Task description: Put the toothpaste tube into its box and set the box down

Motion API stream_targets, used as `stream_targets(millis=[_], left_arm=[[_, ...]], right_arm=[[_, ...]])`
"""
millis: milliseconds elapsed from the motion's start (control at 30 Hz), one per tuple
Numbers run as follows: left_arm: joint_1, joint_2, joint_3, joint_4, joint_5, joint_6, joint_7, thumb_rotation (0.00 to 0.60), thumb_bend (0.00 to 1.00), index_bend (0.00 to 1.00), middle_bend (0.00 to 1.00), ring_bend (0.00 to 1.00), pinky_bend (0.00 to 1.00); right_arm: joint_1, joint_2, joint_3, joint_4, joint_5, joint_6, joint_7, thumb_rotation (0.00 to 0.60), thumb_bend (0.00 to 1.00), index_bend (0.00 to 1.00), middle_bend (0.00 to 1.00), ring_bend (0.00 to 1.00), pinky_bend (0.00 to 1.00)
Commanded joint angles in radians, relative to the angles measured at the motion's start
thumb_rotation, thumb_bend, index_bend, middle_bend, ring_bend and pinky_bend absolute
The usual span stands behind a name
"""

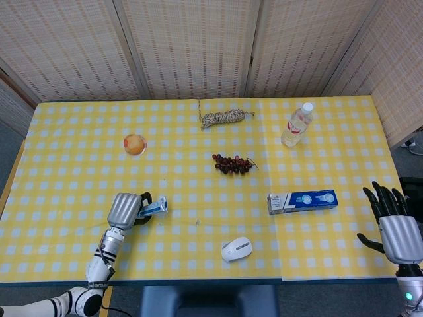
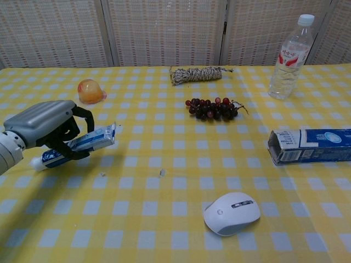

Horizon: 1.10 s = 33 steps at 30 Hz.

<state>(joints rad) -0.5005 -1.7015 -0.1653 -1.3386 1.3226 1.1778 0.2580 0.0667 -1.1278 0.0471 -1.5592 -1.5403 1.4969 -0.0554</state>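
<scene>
Early days: left hand (image 2: 46, 125) wrapped around toothpaste tube (image 2: 82, 144), tilted just off the table. Right hand (image 1: 395, 224) empty, fingers spread. Box (image 2: 311, 145) lying far right, untouched. Insertion and set-down left.

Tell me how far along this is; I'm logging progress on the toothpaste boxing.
Early stage. Done: the left hand grips the toothpaste tube, which looks tilted and lifted off the table. In hand: only that tube. Left: the box lies on its side, its flap end facing the tube, untouched; the right hand is open beside it. The tube must go across, slide in, and the box be set down.
</scene>
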Motion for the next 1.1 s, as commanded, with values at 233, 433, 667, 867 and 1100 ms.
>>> stream_targets(millis=[233,433,667,867,1100], left_arm=[[0.046,0.103,-0.061,-0.217,0.063,0.132,-0.255,0.6,0.8,0.82,1.0,1.0,1.0],[0.061,0.151,-0.076,-0.321,0.042,0.134,-0.334,0.6,0.8,0.82,1.0,1.0,1.0],[0.065,0.192,-0.074,-0.392,0.025,0.11,-0.38,0.6,0.8,0.82,1.0,1.0,1.0],[0.064,0.213,-0.074,-0.423,0.019,0.105,-0.378,0.6,0.8,0.82,1.0,1.0,1.0],[0.067,0.228,-0.07,-0.437,0.016,0.109,-0.378,0.6,0.8,0.82,1.0,1.0,1.0]], right_arm=[[0.065,-0.027,-0.016,0.058,-0.048,-0.089,0.028,0.6,0.15,0.0,0.0,0.0,0.0],[0.179,-0.063,0.002,0.11,-0.042,-0.248,0.019,0.6,0.15,0.0,0.0,0.06,0.0],[0.317,-0.099,0.029,0.128,0.065,-0.509,-0.03,0.6,0.15,0.03,0.0,0.08,0.0],[0.383,-0.138,0.056,0.114,0.182,-0.608,-0.202,0.6,0.15,0.05,0.02,0.09,0.0],[0.415,-0.168,0.068,0.146,0.324,-0.646,-0.328,0.6,0.15,0.1,0.04,0.11,0.0]])
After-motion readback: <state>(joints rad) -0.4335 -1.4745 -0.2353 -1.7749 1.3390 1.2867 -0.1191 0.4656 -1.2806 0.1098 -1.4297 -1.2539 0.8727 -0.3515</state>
